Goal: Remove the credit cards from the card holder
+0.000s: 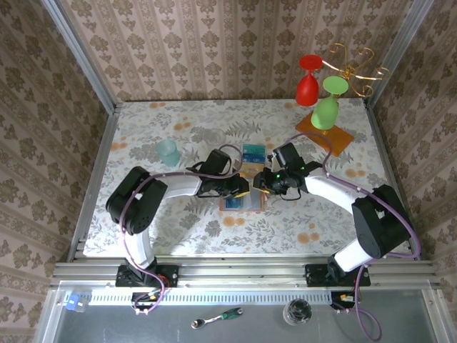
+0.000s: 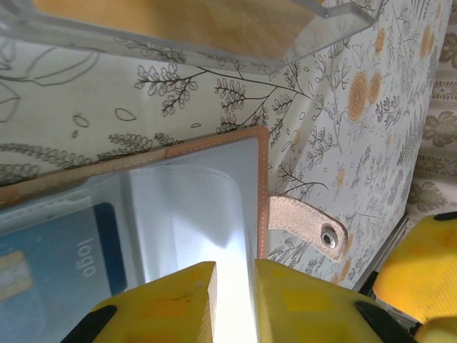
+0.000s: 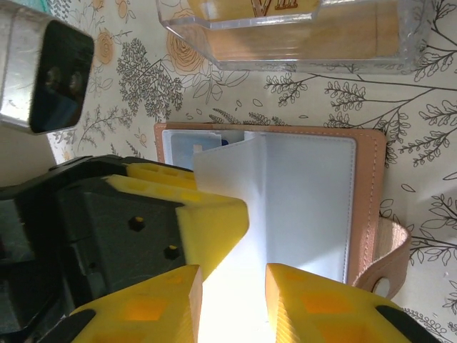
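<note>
At a clear pocket leaf of the card holder [image 2: 193,193], the left gripper [image 2: 234,286] has its yellow fingers partly open, with a gap between them. The holder lies open and flat on the flowered table [image 1: 178,229], directly under and ahead of those fingertips. A blue-teal card [image 2: 64,261] printed "logo" sits in a pocket to the left of the fingers. The holder's tan snap strap [image 2: 307,225] sticks out to their right. Beyond the fingertips a clear tray [image 2: 214,32] rests on the table, apart from the holder. The right gripper [image 3: 232,300] faces the left one across the holder, just beside it, and a pale leaf rises into the gap between its jaws. The jaws stand partly apart, and from this angle it cannot be told whether the pads bear on the leaf. The holder's tan edge lies to the right of its fingers.
</note>
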Controlling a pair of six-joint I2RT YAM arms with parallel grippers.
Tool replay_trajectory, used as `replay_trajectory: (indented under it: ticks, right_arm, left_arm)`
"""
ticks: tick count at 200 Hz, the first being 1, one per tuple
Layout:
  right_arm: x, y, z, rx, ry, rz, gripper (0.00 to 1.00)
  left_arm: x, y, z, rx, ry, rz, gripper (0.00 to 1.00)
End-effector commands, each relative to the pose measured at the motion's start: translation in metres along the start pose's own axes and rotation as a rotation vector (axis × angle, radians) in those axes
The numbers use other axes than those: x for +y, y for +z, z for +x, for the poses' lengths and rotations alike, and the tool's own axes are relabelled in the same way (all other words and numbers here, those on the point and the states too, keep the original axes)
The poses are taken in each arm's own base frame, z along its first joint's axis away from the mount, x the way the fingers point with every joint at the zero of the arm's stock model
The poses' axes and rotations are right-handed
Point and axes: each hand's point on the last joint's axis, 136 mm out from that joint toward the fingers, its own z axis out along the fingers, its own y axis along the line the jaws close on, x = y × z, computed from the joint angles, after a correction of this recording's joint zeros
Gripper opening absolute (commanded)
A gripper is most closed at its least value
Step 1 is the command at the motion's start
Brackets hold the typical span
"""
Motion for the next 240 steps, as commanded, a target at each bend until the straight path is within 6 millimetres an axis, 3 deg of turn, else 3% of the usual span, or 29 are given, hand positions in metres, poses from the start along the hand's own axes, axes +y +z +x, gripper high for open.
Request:
replay_trajectory:
  ticks: [1, 98, 172, 240]
  right_arm:
    - [-0.008, -0.008, 0.004, -0.008, 0.002, 0.026, 0.32]
    - [-0.007, -0.019, 0.000, -0.025, -0.006, 0.029, 0.33]
    - [-0.002, -0.019, -0.003, -0.027, 0.000, 0.009, 0.33]
    - [-0.005, 0.002, -0.001, 0.027, -0.007, 0.049, 0.34]
  left_arm:
    - [-0.019, 0.003, -0.008, -0.006, 0.018, 0.048, 0.24]
    - [-0.042, -0.005, -0.022, -0.032, 0.057, 0.081, 0.27]
    - [-0.027, -0.038, -0.029, -0.092, 0.075, 0.023, 0.28]
    - [-0.005, -0.061, -0.027, -0.130, 0.039, 0.016, 0.28]
